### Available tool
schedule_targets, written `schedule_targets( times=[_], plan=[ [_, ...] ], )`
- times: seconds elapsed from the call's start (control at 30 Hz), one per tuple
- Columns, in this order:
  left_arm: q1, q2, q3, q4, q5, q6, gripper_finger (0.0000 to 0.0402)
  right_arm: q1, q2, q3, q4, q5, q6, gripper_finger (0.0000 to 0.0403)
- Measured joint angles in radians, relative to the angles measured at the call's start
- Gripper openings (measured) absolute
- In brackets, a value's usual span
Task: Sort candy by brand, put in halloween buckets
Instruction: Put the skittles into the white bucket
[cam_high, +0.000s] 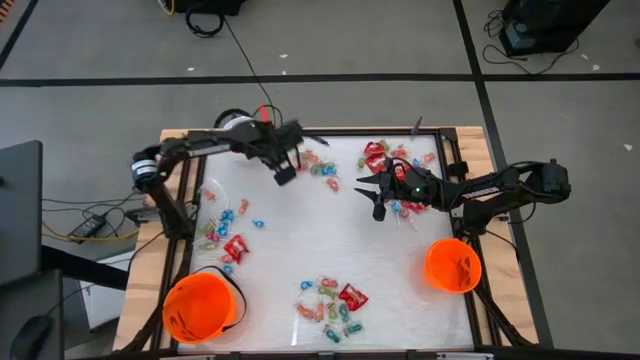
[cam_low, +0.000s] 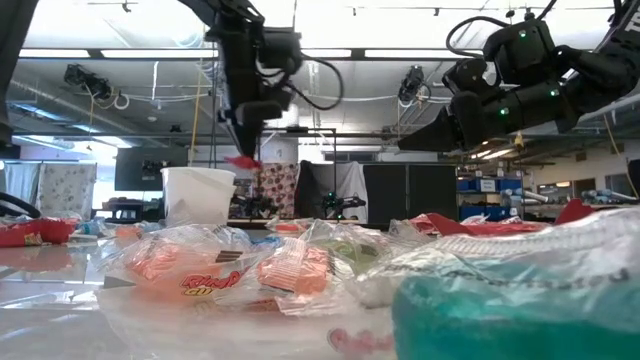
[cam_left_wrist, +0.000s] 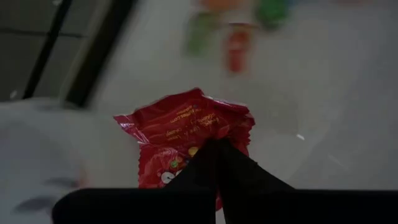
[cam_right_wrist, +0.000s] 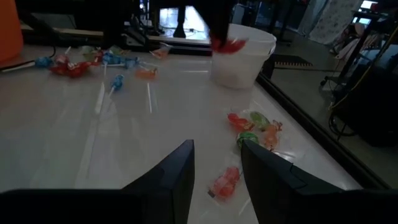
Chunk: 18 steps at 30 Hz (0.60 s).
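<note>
A red candy packet (cam_left_wrist: 186, 134) hangs pinched in the closed left gripper (cam_left_wrist: 214, 152), raised near the white pail (cam_right_wrist: 244, 55) at the surface's far edge. The right gripper (cam_right_wrist: 216, 165) hovers open and empty over the surface (cam_high: 300, 245). Sorting looks barely begun: four loose candy clusters remain, and two orange buckets (cam_high: 200, 305) wait.

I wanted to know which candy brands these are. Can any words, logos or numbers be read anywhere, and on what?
None can be read for certain.
Red packet pinched in the shut left gripper: yellow print lines and a white logo, too blurred and partly hidden.
Orange wrapped candy near the low camera: a yellow-and-red logo, too blurred.
Other wrappers: too small.
</note>
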Motion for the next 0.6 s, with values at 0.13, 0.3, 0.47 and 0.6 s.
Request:
schedule_targets(
  times=[0.13, 0.3, 0.47, 0.6],
  plan=[
    [0.085, -0.052, 0.000, -0.016, -0.007, 0.017, 0.0009, -0.001, 0.000, 0.000, 0.000, 0.010, -0.006, 0.0144],
    [0.170, -0.089, 0.000, -0.019, -0.016, 0.064, 0.0009, -0.001, 0.000, 0.000, 0.000, 0.067, -0.026, 0.0144],
    [0.241, -0.086, -0.002, -0.047, -0.042, 0.100, 0.0010, -0.001, 0.000, 0.000, -0.003, 0.086, 0.001, 0.0144],
    [0.292, -0.083, -0.027, -0.038, -0.053, 0.049, 0.0014, -0.001, 0.000, 0.000, -0.002, 0.086, 0.032, 0.0144]
  ],
)
